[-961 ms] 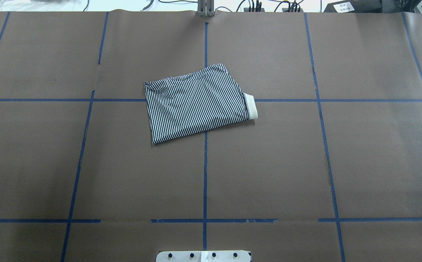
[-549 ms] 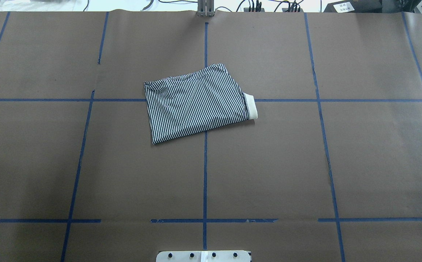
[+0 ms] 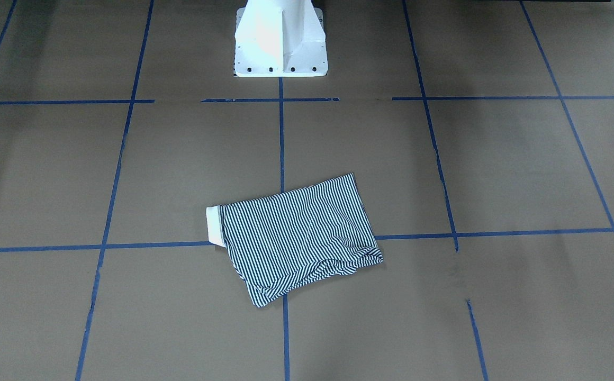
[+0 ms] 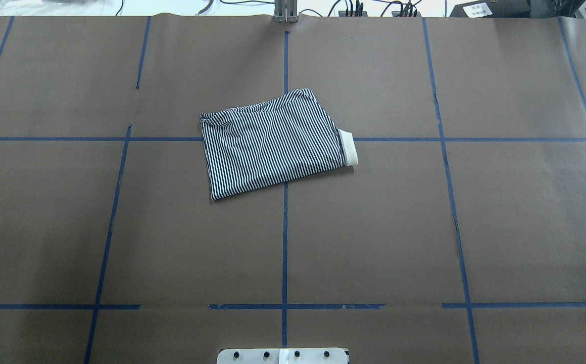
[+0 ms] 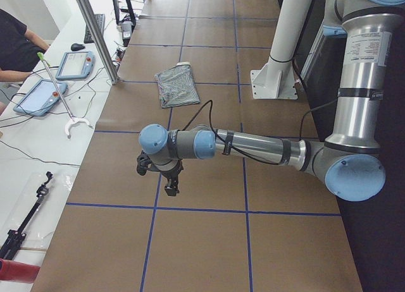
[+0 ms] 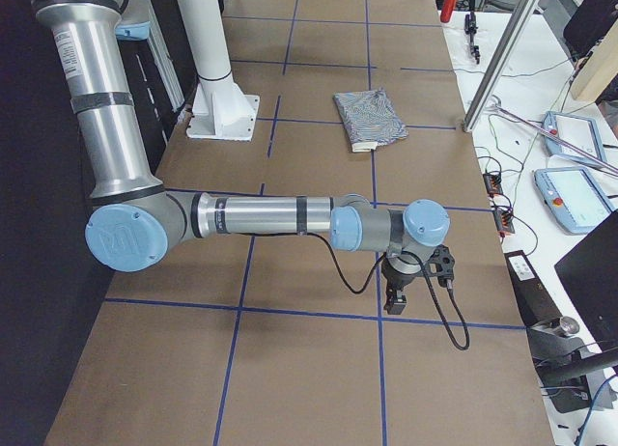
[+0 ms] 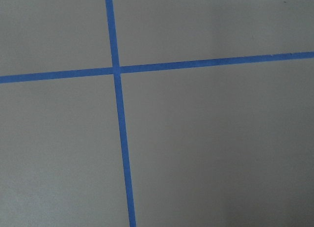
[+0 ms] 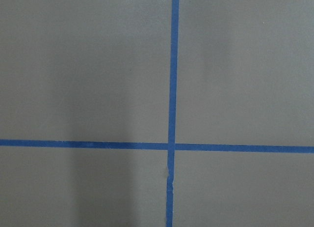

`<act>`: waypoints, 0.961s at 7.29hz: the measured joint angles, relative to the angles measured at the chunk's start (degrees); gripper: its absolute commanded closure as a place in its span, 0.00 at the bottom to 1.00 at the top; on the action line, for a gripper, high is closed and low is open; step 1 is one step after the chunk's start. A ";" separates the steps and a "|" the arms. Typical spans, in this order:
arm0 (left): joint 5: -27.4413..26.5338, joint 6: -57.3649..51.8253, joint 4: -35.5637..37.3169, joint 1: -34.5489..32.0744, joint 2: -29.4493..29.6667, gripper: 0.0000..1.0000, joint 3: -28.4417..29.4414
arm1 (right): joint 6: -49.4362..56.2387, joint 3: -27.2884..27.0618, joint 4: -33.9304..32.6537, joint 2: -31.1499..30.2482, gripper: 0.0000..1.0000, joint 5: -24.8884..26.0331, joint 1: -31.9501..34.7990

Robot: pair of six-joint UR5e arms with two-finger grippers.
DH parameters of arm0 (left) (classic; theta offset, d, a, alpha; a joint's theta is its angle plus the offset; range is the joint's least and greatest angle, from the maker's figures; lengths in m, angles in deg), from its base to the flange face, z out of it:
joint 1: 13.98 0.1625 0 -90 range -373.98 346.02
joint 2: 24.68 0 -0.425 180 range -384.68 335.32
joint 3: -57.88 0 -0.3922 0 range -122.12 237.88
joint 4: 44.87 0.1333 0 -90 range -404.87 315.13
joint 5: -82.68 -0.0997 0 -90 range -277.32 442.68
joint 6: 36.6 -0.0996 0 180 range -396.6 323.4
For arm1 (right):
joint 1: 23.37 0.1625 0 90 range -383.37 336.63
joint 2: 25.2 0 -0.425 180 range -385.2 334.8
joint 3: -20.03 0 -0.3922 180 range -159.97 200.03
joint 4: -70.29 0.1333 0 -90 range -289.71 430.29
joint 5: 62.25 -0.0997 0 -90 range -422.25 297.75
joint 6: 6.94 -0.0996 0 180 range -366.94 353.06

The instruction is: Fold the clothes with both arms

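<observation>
The striped polo shirt (image 4: 273, 146) is folded into a soft, slightly wrinkly rectangle with its cream collar (image 4: 348, 147) poking out one side, well away from both sets of fingers. The left gripper (image 5: 169, 186) and right gripper (image 6: 394, 301) hang pointing down over matte brown paper (image 4: 70, 227) crossed by blue tape lines (image 7: 120, 133). Both pairs of fingers are spread wide.

Folded navy-and-white striped polo shirt (image 4: 273, 146): inner layers concealed beneath the top layer; only a strip of the cream collar (image 4: 348, 147) protrudes at one end; black two-finger left gripper (image 5: 169, 182) and black two-finger right gripper (image 6: 394, 297): visible in the side views only, fingers wide open; white pedestal base (image 3: 280, 37): cut off by the top edge of the front-facing view.
</observation>
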 measured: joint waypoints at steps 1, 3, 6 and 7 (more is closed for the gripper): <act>-1.67 0.06 -0.60 0.02 -0.12 0.00 -0.02 | 0.04 -0.05 0.07 0.00 0.00 0.21 0.00; -5.80 0.03 -3.47 0.00 -0.48 0.00 0.07 | 0.07 -0.07 0.11 0.00 0.00 0.58 0.00; -6.86 0.02 -6.42 -0.13 -0.95 0.00 0.14 | 0.07 -0.11 0.17 0.00 0.00 0.72 -0.20; -6.89 -0.02 -6.84 -0.20 -0.97 0.00 0.14 | 0.07 -0.12 0.21 0.00 0.00 0.74 -0.38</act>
